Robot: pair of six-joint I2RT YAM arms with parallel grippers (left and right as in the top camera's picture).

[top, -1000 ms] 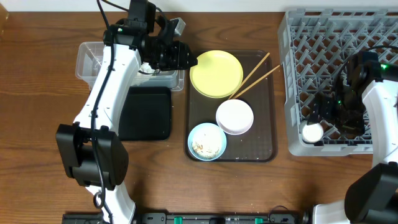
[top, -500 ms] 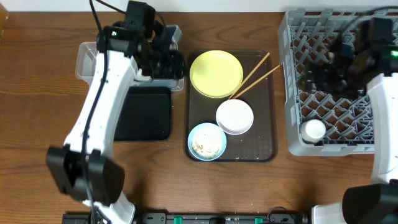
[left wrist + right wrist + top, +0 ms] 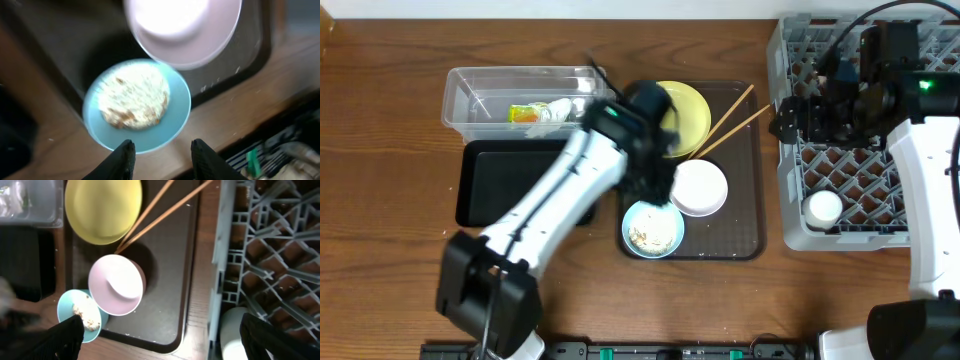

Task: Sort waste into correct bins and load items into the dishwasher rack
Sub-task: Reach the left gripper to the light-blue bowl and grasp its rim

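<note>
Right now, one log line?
left hand: open, over blue bowl | right hand: open, at rack edge | cup: in rack | wrapper: in tub

The table (image 3: 380, 250) is grained brown wood. The tub (image 3: 465, 100) is clear smooth plastic, the rack (image 3: 788, 190) grey matt plastic, the shallow tray (image 3: 495, 185) matt black. The white bowl (image 3: 698, 187) looks glossy; the chopsticks (image 3: 740, 126) are bare wood.

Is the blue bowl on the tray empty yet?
No, the light blue bowl holds a heap of rice-like crumbs in the left wrist view.
</note>
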